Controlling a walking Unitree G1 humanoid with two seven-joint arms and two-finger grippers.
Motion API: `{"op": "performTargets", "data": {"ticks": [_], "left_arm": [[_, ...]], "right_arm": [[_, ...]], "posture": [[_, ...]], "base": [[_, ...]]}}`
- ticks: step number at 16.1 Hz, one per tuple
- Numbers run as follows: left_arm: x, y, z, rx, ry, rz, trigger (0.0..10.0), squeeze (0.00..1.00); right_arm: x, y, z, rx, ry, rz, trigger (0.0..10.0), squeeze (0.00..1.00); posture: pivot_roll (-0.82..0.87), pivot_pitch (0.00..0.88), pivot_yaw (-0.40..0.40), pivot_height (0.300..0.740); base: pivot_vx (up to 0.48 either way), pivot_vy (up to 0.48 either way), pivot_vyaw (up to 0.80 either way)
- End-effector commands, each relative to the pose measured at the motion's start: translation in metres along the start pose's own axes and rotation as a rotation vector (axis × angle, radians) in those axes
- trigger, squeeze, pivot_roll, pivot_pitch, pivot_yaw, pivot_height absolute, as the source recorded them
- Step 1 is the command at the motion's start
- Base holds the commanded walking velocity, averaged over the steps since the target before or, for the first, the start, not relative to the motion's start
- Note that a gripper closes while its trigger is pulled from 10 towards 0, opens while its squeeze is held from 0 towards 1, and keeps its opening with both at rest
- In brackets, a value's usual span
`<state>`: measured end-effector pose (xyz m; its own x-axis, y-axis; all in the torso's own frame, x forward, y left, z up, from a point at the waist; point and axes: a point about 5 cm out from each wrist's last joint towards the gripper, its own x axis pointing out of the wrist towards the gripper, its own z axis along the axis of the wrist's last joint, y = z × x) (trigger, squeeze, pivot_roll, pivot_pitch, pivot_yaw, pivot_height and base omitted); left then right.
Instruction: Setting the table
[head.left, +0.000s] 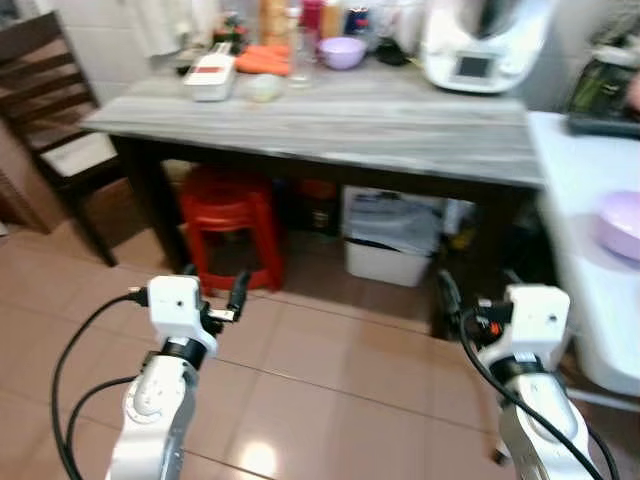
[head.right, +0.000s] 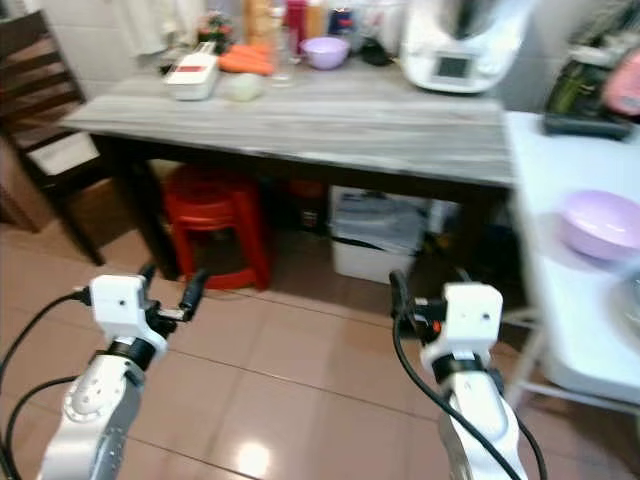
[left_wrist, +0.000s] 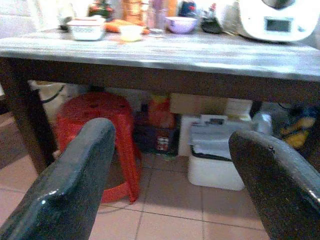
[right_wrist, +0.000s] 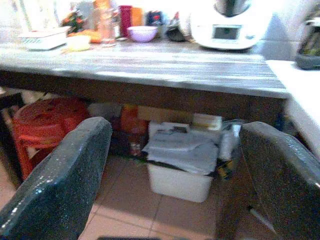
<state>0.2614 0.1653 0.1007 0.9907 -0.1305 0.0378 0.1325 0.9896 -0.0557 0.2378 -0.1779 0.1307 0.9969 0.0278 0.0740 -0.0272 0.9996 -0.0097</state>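
Note:
A grey wood-grain table (head.left: 330, 125) on a dark frame stands ahead of me. At its back are a small purple bowl (head.left: 343, 51), a white lidded container (head.left: 210, 76), orange items and several bottles. To the right, a white table (head.right: 560, 300) carries a larger lilac bowl (head.right: 600, 222). My left gripper (head.left: 213, 285) and right gripper (head.left: 480, 290) are both held a little above table height over the tiled floor, short of the grey table. Both are open with nothing between the fingers. The wrist views look under the grey table past the left gripper (left_wrist: 172, 132) and right gripper (right_wrist: 177, 127).
A white kitchen appliance (head.left: 480, 45) sits at the table's back right. Under the table are a red plastic stool (head.left: 228, 215), a white bin (head.left: 390, 245) and boxes. A dark wooden chair (head.left: 50, 110) stands at the left. Tiled floor lies between me and the table.

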Motion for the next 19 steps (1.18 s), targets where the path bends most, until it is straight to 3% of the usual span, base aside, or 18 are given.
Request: {"op": "performTargets", "data": {"ticks": [1,19], "left_arm": [[0.0022,-0.0051,0.0016,-0.008,-0.003,-0.017,10.0,0.0],[0.0033,-0.0086,0.0008,-0.008,0.002,-0.035,10.0,0.0]], "right_arm": [[-0.0016,-0.0049,-0.0002,-0.011,0.009,-0.016,10.0,0.0],[0.0012,-0.0054,0.0003,-0.008,0.008,-0.024,10.0,0.0]], "posture": [[-0.08,0.054,0.049,0.74],[-0.08,0.059,0.052,0.74]], "base": [[0.0,-0.36,-0.52],[0.0,-0.352,-0.05]]}}
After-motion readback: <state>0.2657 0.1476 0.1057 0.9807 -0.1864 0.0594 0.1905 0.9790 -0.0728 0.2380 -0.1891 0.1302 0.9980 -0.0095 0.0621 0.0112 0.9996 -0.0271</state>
